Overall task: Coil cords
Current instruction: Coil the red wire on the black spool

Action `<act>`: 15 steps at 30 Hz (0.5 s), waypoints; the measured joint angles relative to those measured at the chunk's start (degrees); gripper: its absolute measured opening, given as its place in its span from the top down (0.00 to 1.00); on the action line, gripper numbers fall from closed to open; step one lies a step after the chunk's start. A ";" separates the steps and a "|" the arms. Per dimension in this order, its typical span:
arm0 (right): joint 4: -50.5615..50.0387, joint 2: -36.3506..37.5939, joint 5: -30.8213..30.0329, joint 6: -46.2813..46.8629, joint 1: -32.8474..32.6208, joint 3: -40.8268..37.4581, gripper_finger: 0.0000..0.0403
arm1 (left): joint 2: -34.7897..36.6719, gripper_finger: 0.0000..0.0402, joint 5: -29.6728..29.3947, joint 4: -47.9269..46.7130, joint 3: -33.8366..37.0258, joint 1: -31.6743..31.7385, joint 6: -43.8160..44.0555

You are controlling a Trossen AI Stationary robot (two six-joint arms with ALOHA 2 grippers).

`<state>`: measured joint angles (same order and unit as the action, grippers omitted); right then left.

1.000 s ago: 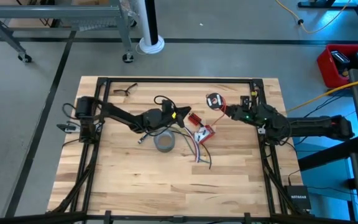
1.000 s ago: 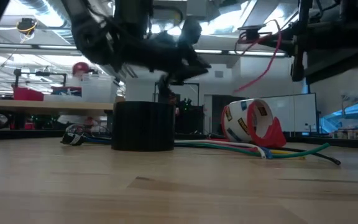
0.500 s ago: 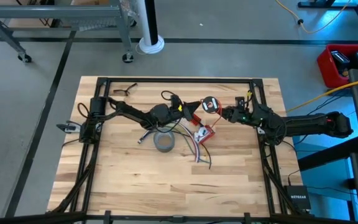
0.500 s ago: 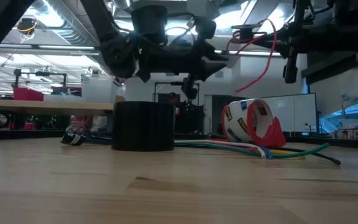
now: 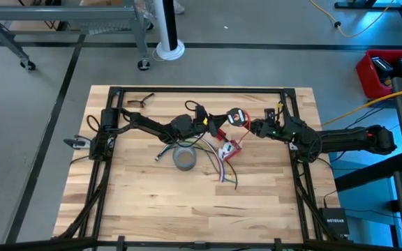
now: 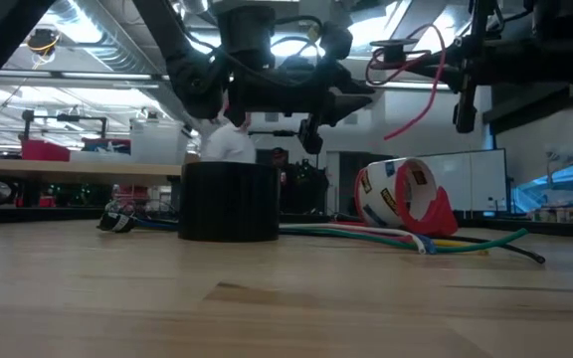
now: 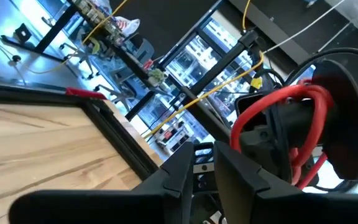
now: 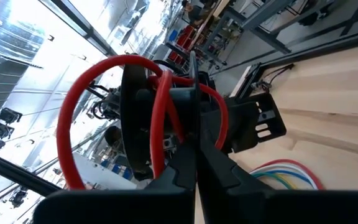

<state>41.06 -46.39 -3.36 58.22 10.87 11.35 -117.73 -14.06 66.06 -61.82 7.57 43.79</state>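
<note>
Red wire (image 5: pixel 243 120) looped round a small black spool (image 5: pixel 236 116), held up over the wooden table (image 5: pixel 138 202); right gripper (image 5: pixel 251 127) pinched tight on it, left gripper (image 5: pixel 215 125) slightly parted, close to it; a second back the left was farther away; one grey tape roll (image 5: pixel 184 159), one red dispenser (image 5: pixel 229 148), one loose cord bundle (image 5: pixel 218 167).

- The small black round coil (image 5: pixel 236 116) is held up above the table, between the two arms.
- The thin red wire (image 8: pixel 160 106) loops around it, one end trailing down (image 6: pixel 421 99).
</note>
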 joint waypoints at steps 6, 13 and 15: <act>0.00 0.02 -2.08 -0.66 0.02 0.00 0.99 | 0.00 0.86 -0.01 -0.17 0.00 -0.58 -2.24; -0.02 0.02 -2.45 -1.49 0.02 0.00 0.99 | 0.00 0.86 0.17 -0.77 0.04 -2.14 -5.36; -0.01 0.02 -2.27 -1.49 0.02 0.00 0.99 | 0.00 0.86 0.13 -0.61 0.04 -1.97 -4.21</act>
<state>41.05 -46.37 -5.62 56.73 10.90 11.35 -117.73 -13.94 65.45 -61.78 5.61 39.58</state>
